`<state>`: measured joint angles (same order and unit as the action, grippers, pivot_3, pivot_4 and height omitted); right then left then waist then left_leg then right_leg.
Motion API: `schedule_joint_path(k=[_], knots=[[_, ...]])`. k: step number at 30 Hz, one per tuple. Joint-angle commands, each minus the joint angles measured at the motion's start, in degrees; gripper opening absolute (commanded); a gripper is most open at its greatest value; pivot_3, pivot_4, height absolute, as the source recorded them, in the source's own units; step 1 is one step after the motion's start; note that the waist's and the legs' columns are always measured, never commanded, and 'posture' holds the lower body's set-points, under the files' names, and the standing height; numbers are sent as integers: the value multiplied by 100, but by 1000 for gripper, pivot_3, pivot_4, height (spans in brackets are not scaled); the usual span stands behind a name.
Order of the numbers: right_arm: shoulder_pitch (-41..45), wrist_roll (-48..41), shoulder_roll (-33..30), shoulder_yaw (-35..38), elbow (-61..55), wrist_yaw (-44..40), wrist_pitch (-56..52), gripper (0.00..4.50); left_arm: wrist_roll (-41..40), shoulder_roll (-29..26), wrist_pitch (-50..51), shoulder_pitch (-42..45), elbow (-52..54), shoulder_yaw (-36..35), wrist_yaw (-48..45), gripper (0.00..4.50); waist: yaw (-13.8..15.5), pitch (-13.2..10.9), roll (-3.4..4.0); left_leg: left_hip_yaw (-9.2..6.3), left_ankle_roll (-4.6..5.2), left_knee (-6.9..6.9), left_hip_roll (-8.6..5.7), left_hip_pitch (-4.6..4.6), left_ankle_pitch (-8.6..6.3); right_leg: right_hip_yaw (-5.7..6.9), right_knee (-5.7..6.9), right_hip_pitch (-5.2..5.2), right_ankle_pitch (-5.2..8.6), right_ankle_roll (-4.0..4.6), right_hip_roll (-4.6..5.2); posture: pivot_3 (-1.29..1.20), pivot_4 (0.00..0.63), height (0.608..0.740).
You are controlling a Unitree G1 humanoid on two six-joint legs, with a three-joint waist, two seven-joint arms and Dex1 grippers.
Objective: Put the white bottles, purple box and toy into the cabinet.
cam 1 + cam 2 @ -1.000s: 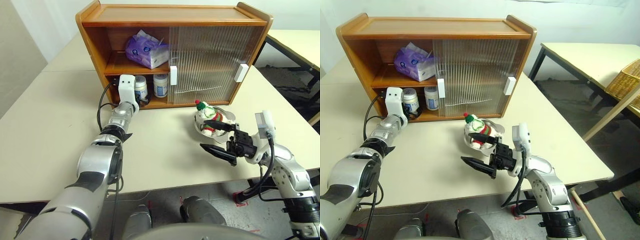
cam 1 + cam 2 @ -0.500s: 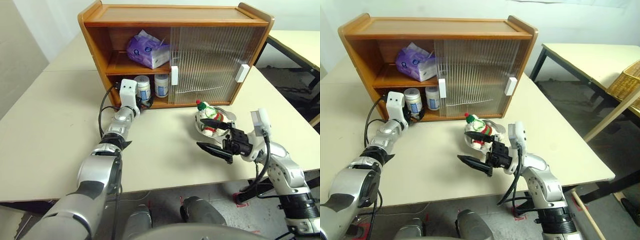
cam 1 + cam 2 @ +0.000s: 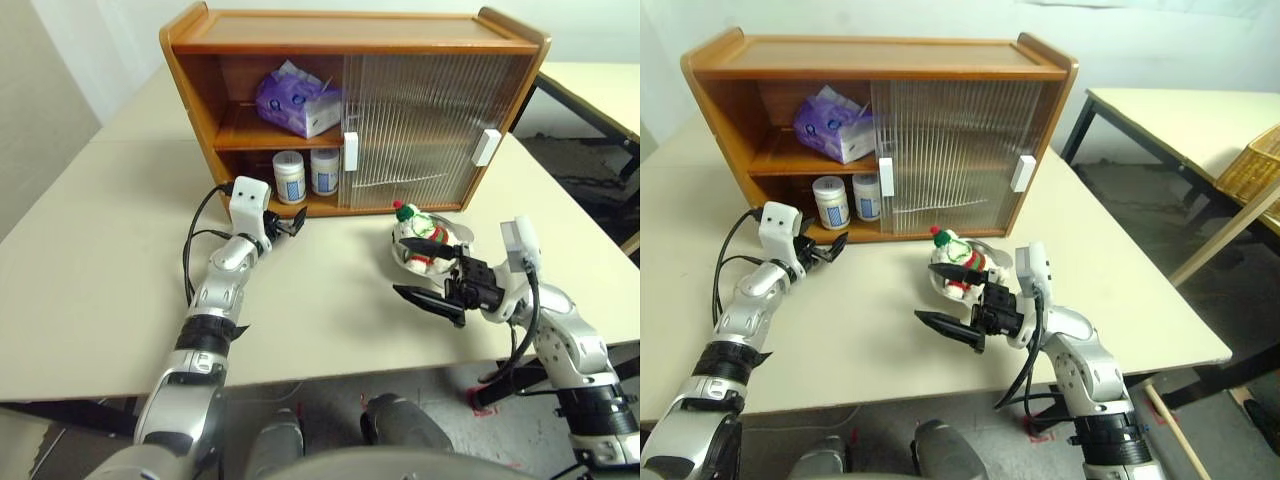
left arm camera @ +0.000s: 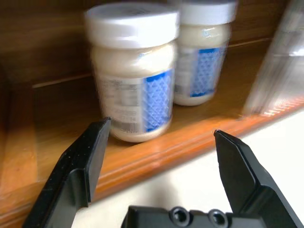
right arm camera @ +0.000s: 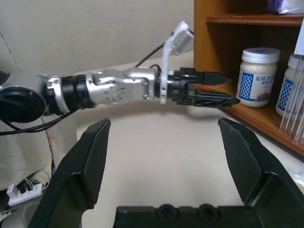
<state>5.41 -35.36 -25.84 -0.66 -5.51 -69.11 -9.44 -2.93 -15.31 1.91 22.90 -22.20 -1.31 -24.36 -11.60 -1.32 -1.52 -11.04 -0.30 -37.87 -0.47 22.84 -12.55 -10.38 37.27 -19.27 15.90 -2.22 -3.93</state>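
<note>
Left eye view: squat white plastic bottles [image 3: 306, 174] and soft lavender-purple tissue box [image 3: 294, 98] shelved ahead of my wide-open left gripper [image 3: 291, 224]; striped-sweater plush toy [image 3: 417, 236], beside my wide-open, empty right gripper [image 3: 430, 275], remains.

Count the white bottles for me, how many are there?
2. Both white bottles stand side by side on the cabinet's bottom shelf: one left, the other beside the door.

Cabinet [image 3: 420, 45] stands at the back of the desk [image 3: 90, 260]. Purple box [image 3: 296, 98] on its middle shelf, left half. Two white bottles [image 3: 305, 174] side by side below it on the bottom shelf. Toy [image 3: 418, 236] in a bowl [image 3: 456, 236] on the desk, before the cabinet's right half. Second desk [image 3: 600, 85] off to the right.
</note>
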Motion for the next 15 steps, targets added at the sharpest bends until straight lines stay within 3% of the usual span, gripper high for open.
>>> schedule_joint_path(k=[1, 2, 5, 10, 15], knots=[[82, 68, -44, 38, 172, -94, 98, 4500, -561, 190, -234, -235, 888, 436, -1003, 4463, 48, 4, 0, -2, -2, 0, 0, 0, -1, 0, 0, -1, 0, 4, 0, -224, 0, 740], [107, 72, -46, 34, 203, -112, 109, 4500, -736, 252, -338, -270, 1073, 501, -1256, 4463, 82, 4, -1, -5, -12, 0, 0, 0, -6, 0, 0, -4, -1, 11, 1, -224, 0, 740], [164, 77, -43, 15, 254, -138, 122, 4500, -941, 293, -536, -184, 1289, 685, -1766, 3888, 172, 9, 5, -20, -34, -1, 1, -1, -18, 3, 0, -26, -12, 42, 5, -221, 0, 740], [179, 70, -44, 33, 246, -130, 126, 4500, -871, 381, -870, 74, 1168, 969, -2129, 2065, 216, 41, 44, -20, -37, 5, 15, -1, -21, 13, 5, -14, -21, 56, 4, -234, 0, 740], [58, 77, -10, 53, 182, -50, 167, 4500, -398, 619, -1004, 682, 496, 890, -1371, 174, 238, 42, 45, -19, -29, 2, 15, 1, -20, 13, 4, -12, -18, 52, 5, -246, 0, 740]])
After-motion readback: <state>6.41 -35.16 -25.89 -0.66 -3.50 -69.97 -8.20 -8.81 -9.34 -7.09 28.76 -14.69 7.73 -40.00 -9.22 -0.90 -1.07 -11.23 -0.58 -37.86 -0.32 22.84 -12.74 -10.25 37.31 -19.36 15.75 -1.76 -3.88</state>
